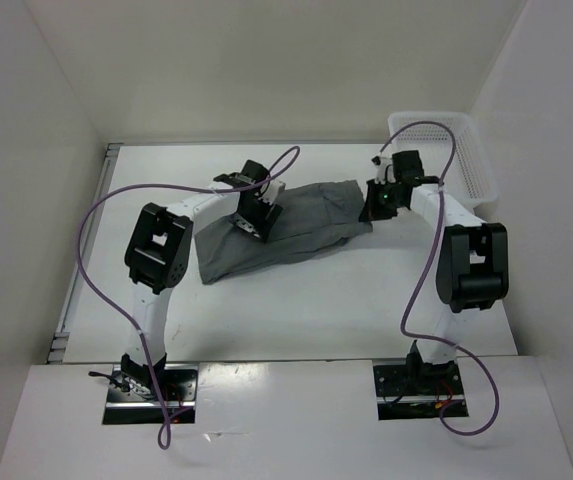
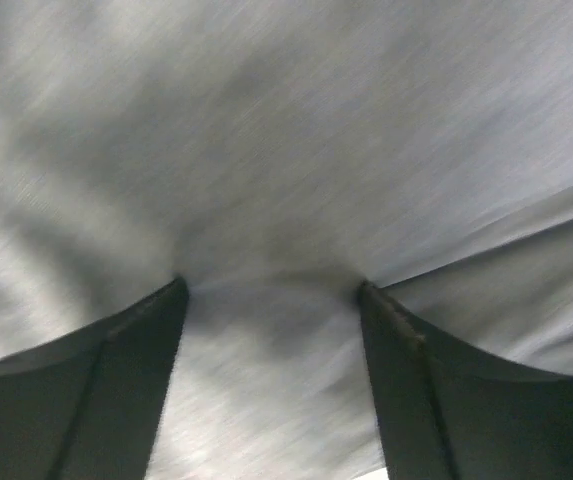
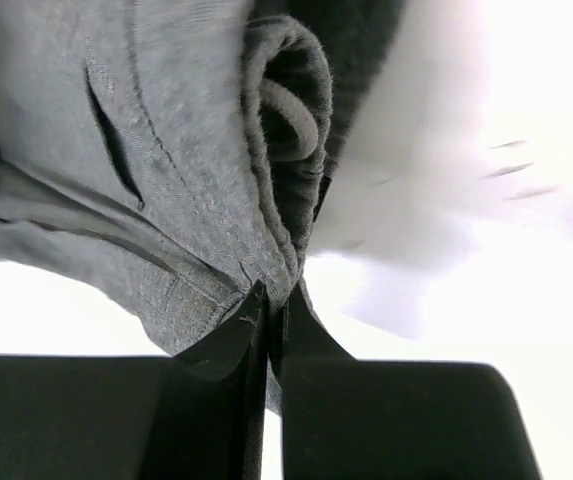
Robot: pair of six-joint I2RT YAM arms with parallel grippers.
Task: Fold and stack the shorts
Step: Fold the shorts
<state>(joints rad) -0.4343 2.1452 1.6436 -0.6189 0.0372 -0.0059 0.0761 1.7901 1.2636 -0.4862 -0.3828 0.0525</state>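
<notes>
The grey shorts [image 1: 286, 232] lie spread across the middle of the white table, wrinkled, slanting from lower left to upper right. My left gripper [image 1: 256, 218] is down on their upper left part; in the left wrist view it [image 2: 271, 290] stands open, its fingertips [image 2: 171, 300] pressed onto the cloth [image 2: 286, 150], which fills the frame. My right gripper [image 1: 374, 205] is at the shorts' right end. In the right wrist view it [image 3: 278, 300] is shut on a bunched edge of the shorts [image 3: 166, 150], the fabric pinched between the dark fingers [image 3: 231, 345].
A white mesh basket [image 1: 446, 155] stands at the back right corner, just behind the right arm. White walls enclose the table on three sides. Purple cables loop above both arms.
</notes>
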